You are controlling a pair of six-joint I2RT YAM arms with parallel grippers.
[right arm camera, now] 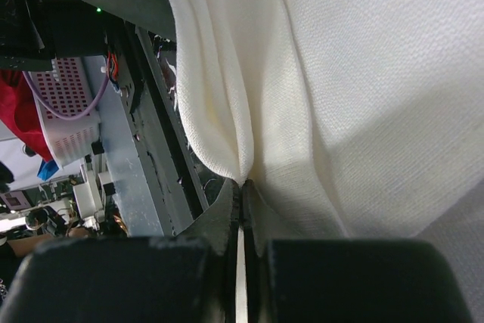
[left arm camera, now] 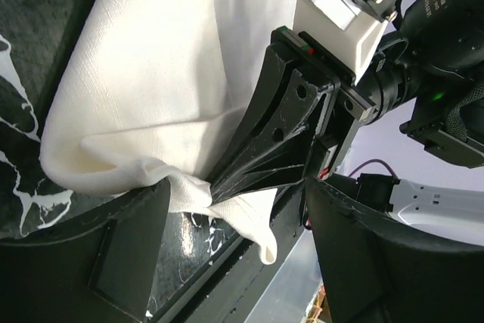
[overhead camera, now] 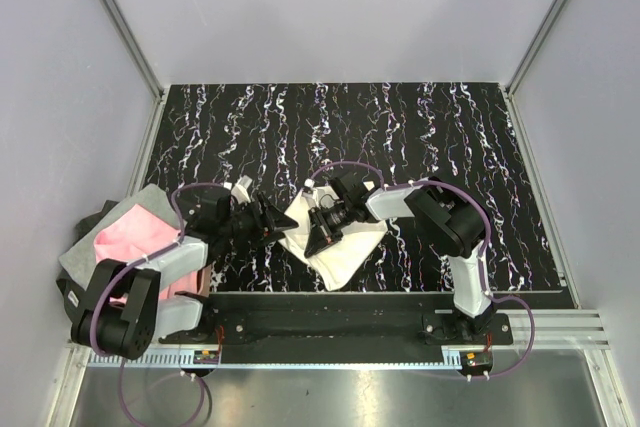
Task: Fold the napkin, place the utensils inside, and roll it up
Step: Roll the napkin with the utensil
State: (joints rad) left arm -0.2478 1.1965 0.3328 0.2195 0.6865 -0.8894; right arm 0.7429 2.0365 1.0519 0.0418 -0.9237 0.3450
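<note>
A cream napkin (overhead camera: pixel 340 247) lies crumpled on the black, white-veined tabletop (overhead camera: pixel 450 127), in the lower centre of the overhead frame. One corner points toward the tabletop's near edge. Both arms reach in from the bottom corners of the frame and meet at the cloth's left side.

The right gripper (right arm camera: pixel 242 203) is clamped on the napkin. In its wrist view the two dark fingers press flat together at the bottom centre, pinching a gathered fold of the cloth's edge. The woven fabric rises and spreads across the upper right of that frame.

The left gripper (left arm camera: pixel 242 259) holds nothing, its jaws standing wide apart. In its wrist view one finger sits at the lower left and the other at the lower right. The right gripper's black fingers come down between them from the upper right and narrow to a point on the pinched fold. A loose corner of the napkin hangs in the gap between the left gripper's fingers, nearer the lower-right finger. Whether the cloth touches the lower-left finger cannot be told. The rest of the napkin fills the upper left of that view, draped in a soft bulge over the tabletop.

A pink and grey cloth (overhead camera: pixel 130 232) lies at the left edge of the overhead frame, beside the left arm and well apart from the napkin.
</note>
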